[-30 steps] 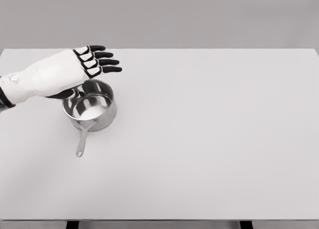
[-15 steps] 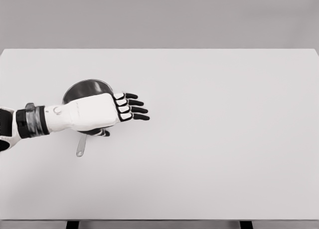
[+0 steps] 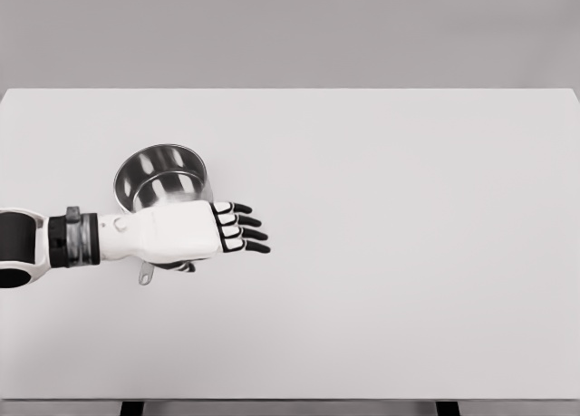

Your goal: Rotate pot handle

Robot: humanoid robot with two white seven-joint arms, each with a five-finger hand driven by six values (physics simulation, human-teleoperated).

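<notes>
On the white counter (image 3: 408,253), the left hand (image 3: 195,232) hovers fingers spread at the saucepan's (image 3: 161,176) 6 o'clock, covering its handle (image 3: 145,274).

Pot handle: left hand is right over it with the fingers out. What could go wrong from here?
1. The left hand covers most of the handle; only its tip shows, so contact cannot be checked.
2. Its fingers are spread and point right, past the handle. It holds nothing, so a sweep may slip off.
3. The pot stands free on the table; a push might slide it rather than turn it.
</notes>
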